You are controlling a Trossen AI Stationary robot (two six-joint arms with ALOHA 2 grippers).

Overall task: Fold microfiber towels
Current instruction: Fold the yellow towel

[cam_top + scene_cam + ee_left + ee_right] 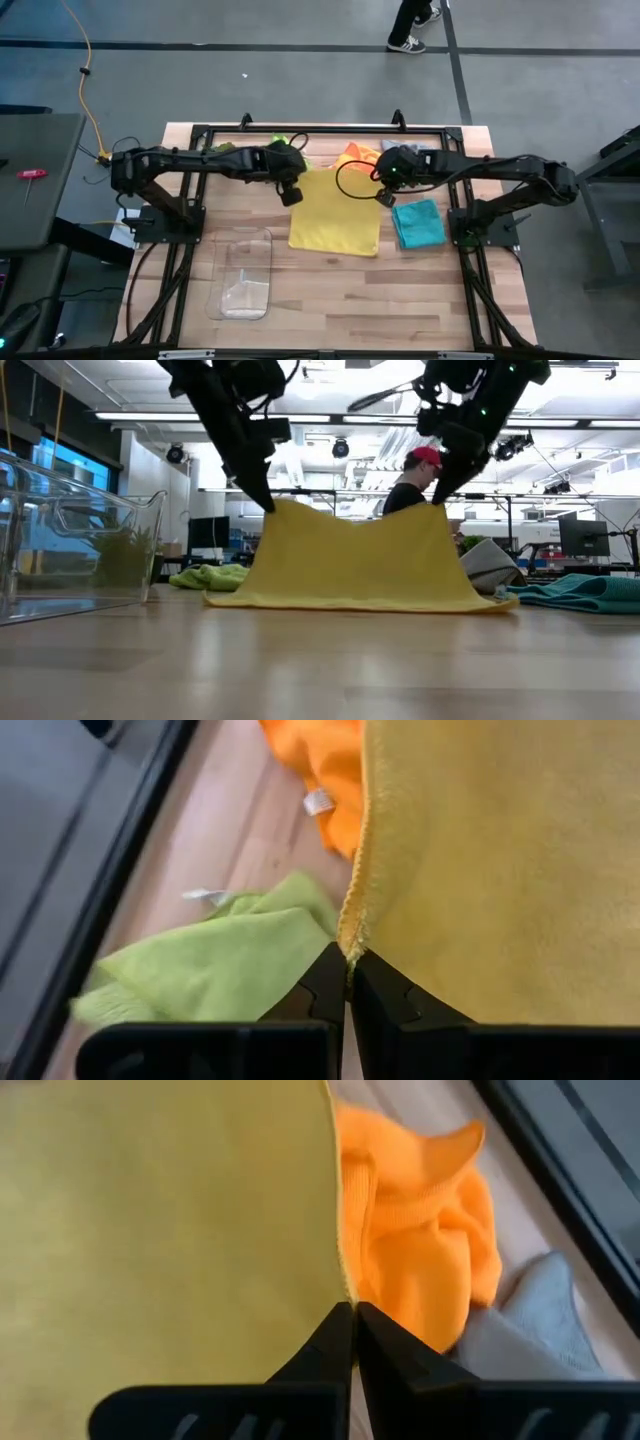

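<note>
A yellow towel (335, 215) is held up by its two far corners, with its near edge on the table. My left gripper (293, 192) is shut on the far left corner and my right gripper (385, 197) on the far right one. In the low view the towel (355, 560) hangs like a tent between them. A lime green towel (285, 150), an orange one (358, 155) and a grey one (490, 565) lie crumpled along the far edge. A teal towel (418, 222) lies to the right of the yellow one. My left gripper (348, 958) pinches the yellow towel's far left corner (350, 932) at the stitched hem between its two fingertips, slanting down from above. The corner is lifted, and the cloth slopes down to its near edge (300, 603) on the table. My right gripper (353, 1310) pinches the towel's far right corner (345, 1285) at the edge between its two fingertips, slanting down from above. This corner is lifted too. The top edge (350, 520) sags a little between the two grippers.
A clear plastic bin (243, 275) stands near the table's front left. A small green plant (125, 560) shows through its wall in the low view. A person stands beyond the far edge (415, 485). Bare wood lies in front of the yellow towel.
</note>
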